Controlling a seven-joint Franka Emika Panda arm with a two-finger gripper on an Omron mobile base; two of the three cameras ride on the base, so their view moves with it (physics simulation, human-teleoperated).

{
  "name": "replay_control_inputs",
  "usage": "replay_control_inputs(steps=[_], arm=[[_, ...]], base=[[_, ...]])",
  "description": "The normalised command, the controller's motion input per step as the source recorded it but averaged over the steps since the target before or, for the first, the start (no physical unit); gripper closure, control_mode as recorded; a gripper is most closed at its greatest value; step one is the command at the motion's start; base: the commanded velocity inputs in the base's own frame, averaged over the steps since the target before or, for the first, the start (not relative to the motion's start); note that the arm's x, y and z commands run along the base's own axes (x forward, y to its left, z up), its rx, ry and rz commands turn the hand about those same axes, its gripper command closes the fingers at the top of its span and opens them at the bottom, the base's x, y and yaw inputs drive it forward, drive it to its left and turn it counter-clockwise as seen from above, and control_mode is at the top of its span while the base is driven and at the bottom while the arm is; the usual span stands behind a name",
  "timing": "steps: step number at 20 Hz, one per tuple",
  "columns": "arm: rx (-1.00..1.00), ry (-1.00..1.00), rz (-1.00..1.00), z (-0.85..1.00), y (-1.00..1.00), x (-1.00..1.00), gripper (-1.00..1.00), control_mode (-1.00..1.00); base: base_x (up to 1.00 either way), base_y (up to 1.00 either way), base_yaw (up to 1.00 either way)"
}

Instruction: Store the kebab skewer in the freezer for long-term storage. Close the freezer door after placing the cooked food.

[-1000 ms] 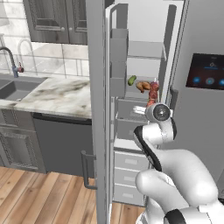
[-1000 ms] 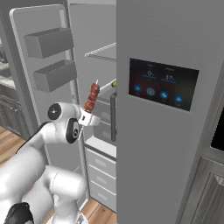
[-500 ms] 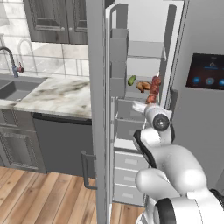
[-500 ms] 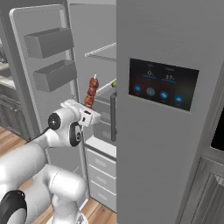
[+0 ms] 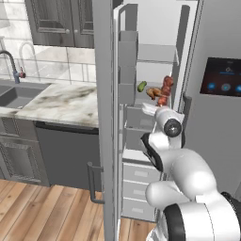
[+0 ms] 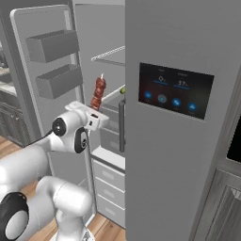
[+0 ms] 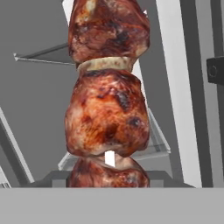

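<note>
The kebab skewer stands upright with several browned meat chunks, and my gripper is shut on its lower end. It is held at the mouth of the freezer, at the height of a middle shelf. In the right base view the kebab skewer rises above my gripper, just in front of the white freezer interior. The freezer door is swung wide open on the left; its inner face carries grey bins. The meat fills the middle of the hand view.
A green item and an orange item lie on the freezer shelf beside the skewer. Grey drawers sit below. The touchscreen door is closed on the right. A marble counter with a sink lies left of the open door.
The skewer has risen slightly and edged toward the freezer opening as the wrist shifted. My grip on it is unchanged, and the freezer door has not moved.
</note>
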Motion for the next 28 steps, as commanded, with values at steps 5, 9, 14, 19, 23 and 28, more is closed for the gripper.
replay_control_inputs(steps=[5, 9, 14, 19, 23, 28], arm=[[0.0, 0.11, 0.02, -0.07, -0.03, 0.21, 1.0, -1.0], [0.0, 0.18, 0.0, 0.0, -0.1, 0.28, 1.0, -1.0], [0.0, 0.06, 0.01, 0.0, -0.2, 0.21, 1.0, -1.0], [0.0, 0.06, 0.0, 0.0, -0.04, 0.19, 1.0, -1.0], [0.0, 0.17, 0.0, 0.0, 0.0, 0.25, 1.0, -1.0], [0.0, 0.13, 0.0, 0.0, 0.0, 0.21, 1.0, -1.0]], base=[[0.0, 0.0, 0.0], [0.0, 0.0, 0.0], [0.0, 0.0, 0.0], [0.0, 0.0, 0.0], [0.0, 0.0, 0.0], [0.0, 0.0, 0.0]])
